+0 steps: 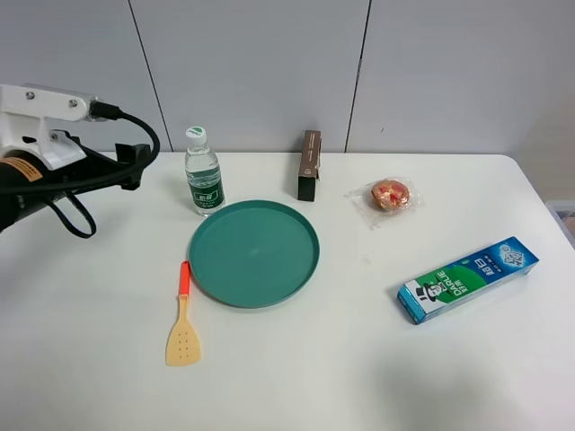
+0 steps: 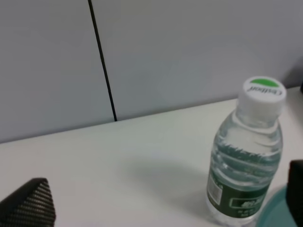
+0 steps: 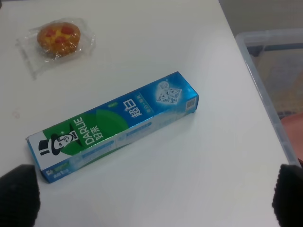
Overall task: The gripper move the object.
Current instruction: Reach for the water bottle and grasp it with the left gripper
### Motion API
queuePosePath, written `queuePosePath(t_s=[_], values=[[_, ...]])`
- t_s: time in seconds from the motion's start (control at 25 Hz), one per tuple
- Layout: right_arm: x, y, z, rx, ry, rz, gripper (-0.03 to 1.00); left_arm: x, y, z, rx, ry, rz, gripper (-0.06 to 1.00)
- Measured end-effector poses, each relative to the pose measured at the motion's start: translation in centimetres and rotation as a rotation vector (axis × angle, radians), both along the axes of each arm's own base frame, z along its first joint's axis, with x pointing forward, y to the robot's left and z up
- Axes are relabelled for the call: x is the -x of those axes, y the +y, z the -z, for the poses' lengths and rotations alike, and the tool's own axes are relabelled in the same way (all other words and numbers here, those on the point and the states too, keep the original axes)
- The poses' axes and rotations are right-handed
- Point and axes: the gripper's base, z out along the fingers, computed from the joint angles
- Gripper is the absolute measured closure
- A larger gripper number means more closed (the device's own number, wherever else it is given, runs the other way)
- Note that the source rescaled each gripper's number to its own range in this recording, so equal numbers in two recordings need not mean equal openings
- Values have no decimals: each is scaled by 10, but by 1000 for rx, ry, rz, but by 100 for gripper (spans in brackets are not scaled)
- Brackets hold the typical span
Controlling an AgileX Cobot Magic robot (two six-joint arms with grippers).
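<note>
The clear water bottle (image 1: 204,172) with a white cap and green label stands upright on the white table, just behind the left rim of the green plate (image 1: 254,253). My left gripper (image 1: 135,165) hovers to the bottle's left, apart from it, with its jaws spread and nothing between them. In the left wrist view the bottle (image 2: 246,161) stands ahead, close to one black fingertip (image 2: 297,189), and the left gripper (image 2: 161,203) is open. The right gripper (image 3: 151,198) is out of the exterior view; its wrist view shows it open above the toothpaste box (image 3: 113,125).
An orange-handled spatula (image 1: 183,316) lies left of the plate. A brown box (image 1: 309,164) stands behind it. A wrapped pastry (image 1: 390,195) and the blue-green toothpaste box (image 1: 468,278) lie to the right. A clear plastic bin (image 3: 272,75) sits past the table's right edge.
</note>
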Motion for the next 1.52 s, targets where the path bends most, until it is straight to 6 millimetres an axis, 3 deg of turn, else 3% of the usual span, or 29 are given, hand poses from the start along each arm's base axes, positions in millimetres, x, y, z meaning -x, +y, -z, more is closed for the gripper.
queuePosePath(t_s=[0.32, 0.68, 1.08, 1.52], values=[[0, 0, 0, 0, 0, 0, -3, -12, -15, 23, 37, -32, 120, -6], [0, 0, 0, 0, 0, 0, -3, -13, -36, 47, 40, 14, 232, -6], [0, 0, 0, 0, 0, 0, -3, -20, -43, 79, 33, -1, 278, -6], [0, 0, 0, 0, 0, 0, -3, -32, -48, 97, 3, -26, 302, -6]])
